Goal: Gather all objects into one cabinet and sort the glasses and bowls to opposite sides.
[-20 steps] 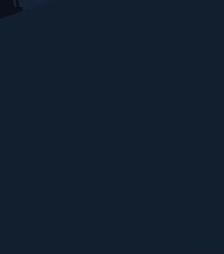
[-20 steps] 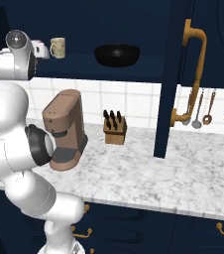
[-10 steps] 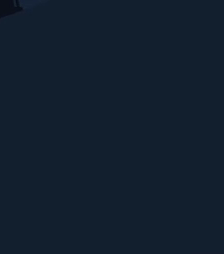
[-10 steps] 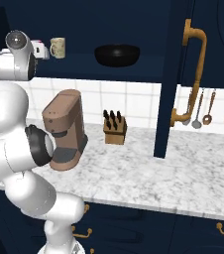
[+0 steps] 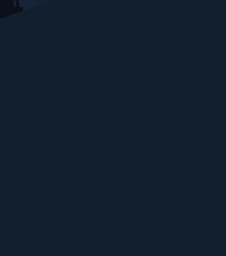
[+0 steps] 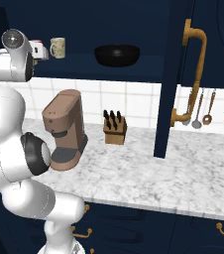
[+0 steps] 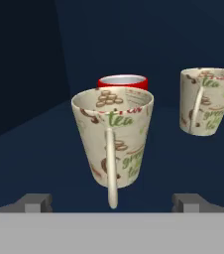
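In the hand view a cream mug point(image 7: 115, 139) with green tea print stands upright on the navy cabinet shelf point(image 7: 39, 149), its handle towards me. My gripper point(image 7: 113, 202) is open, a fingertip point(image 7: 34, 201) on each side of the mug and clear of it. A second cream mug point(image 7: 206, 101) stands to the right, and a red cup point(image 7: 123, 82) stands behind. In the right base view the gripper point(image 6: 42, 50) is at the shelf's left end beside a mug point(image 6: 58, 47). The black bowl point(image 6: 117, 53) sits further right on the shelf point(image 6: 109, 72).
The cabinet's tall navy door point(image 6: 164, 99) stands open to the right of the bowl. Under the shelf, a brown coffee machine point(image 6: 64, 130) and a knife block point(image 6: 115, 130) stand on the marble counter point(image 6: 148, 173). A flat navy surface point(image 5: 113, 128) spans the left base view.
The jaws have opened off the near mug, which stands on the shelf. The arm has drawn back a little to the left in the right base view; the left base view is nearly unchanged.
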Motion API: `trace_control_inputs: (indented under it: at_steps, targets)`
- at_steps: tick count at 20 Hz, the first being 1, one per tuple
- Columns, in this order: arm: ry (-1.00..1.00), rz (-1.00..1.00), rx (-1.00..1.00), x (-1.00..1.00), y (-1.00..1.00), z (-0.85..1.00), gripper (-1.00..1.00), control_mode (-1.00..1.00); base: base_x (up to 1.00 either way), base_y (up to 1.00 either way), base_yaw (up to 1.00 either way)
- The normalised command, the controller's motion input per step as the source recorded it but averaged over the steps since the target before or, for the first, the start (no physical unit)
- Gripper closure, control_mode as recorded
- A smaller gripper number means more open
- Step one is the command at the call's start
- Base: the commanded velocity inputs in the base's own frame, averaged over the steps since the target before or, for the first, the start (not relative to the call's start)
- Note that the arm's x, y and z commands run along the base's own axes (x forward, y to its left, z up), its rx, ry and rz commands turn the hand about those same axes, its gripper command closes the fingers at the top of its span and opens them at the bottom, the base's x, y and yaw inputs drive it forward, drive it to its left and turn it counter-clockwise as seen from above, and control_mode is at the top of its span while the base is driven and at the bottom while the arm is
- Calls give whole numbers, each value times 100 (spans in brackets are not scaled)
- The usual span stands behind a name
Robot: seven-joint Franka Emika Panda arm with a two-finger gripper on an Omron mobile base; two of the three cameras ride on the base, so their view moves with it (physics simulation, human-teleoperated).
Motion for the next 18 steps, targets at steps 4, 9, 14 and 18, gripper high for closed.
trace_control_inputs:
  at_steps: [4, 9, 14, 18]
  targets:
    - [0, -6, 0, -71, -58, 21, -100, -100, 0, 0, 0]
    - [0, -7, 0, -70, -85, 23, -100, -100, 0, 0, 0]
    - [0, -12, 0, -79, -81, 31, -100, -100, 0, 0, 0]
    - [0, -17, 0, -100, -71, 16, -100, -100, 0, 0, 0]
